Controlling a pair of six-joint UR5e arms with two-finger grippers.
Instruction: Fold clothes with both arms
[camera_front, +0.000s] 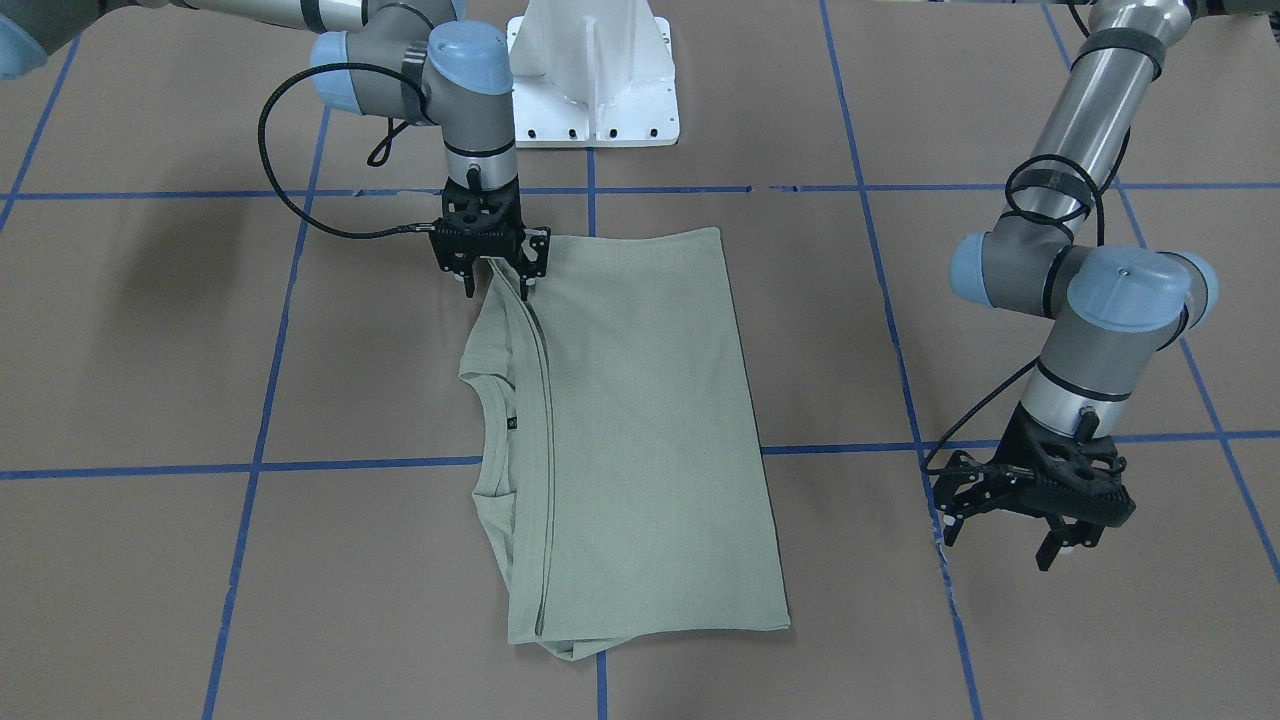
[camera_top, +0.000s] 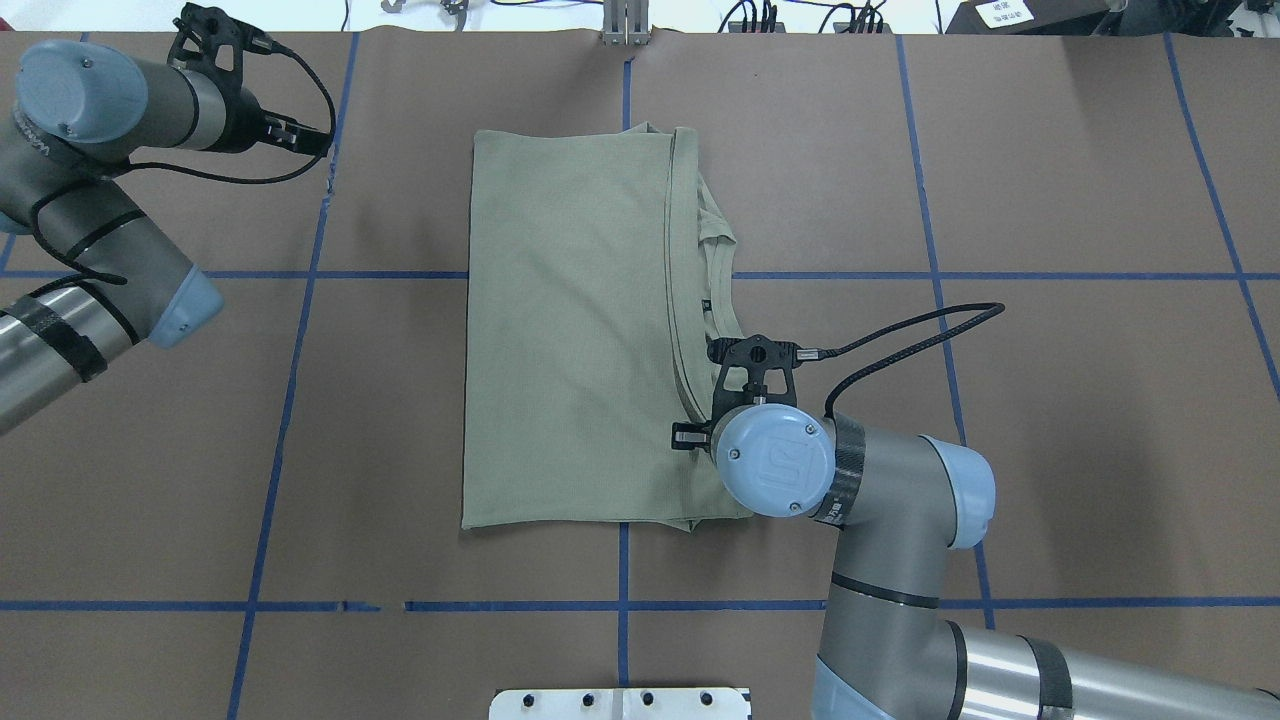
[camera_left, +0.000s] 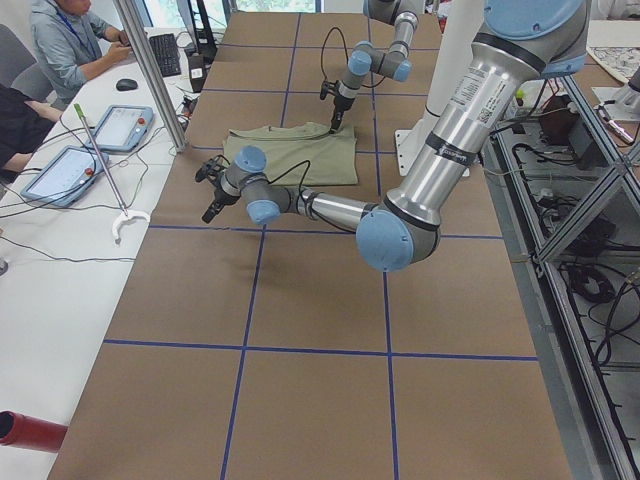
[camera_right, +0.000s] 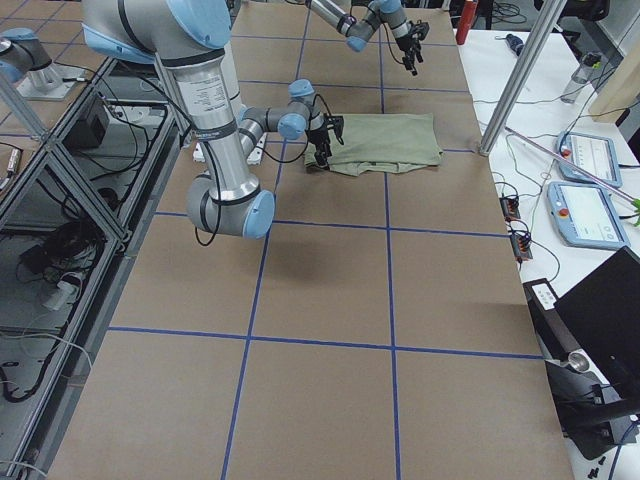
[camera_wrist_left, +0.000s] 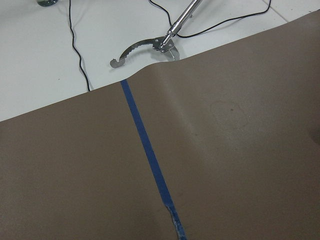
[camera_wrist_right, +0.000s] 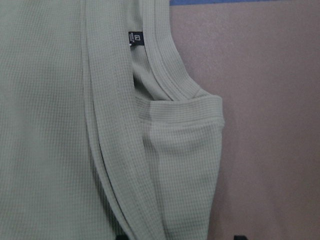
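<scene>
You're looking at the shirt (camera_front: 640, 430) lying folded flat mid-desk (camera_front: 150, 350). The neckline and label (camera_wrist_right: 135, 38) are peeking out along the edge on the right arm's side.

The right claw (camera_front: 497, 280) is pointing down at the shirt corner nearest the base, jaws apart. The right wrist view is cutting it off: only two dark fingertips (camera_wrist_right: 239, 237) are showing at the bottom edge, with shoulder fabric between them. I can't tell whether they're touching the cloth. Overhead, the wrist cap is hiding most of that claw.

The left claw (camera_front: 1000, 540) is hovering well apart from the shirt, beside a blue tape line, jaws looking spread with nothing in them. Its wrist view is showing only tape (camera_wrist_left: 150, 160), desk and a metal grabber tool (camera_wrist_left: 150, 45) lying past the desk edge.
</scene>
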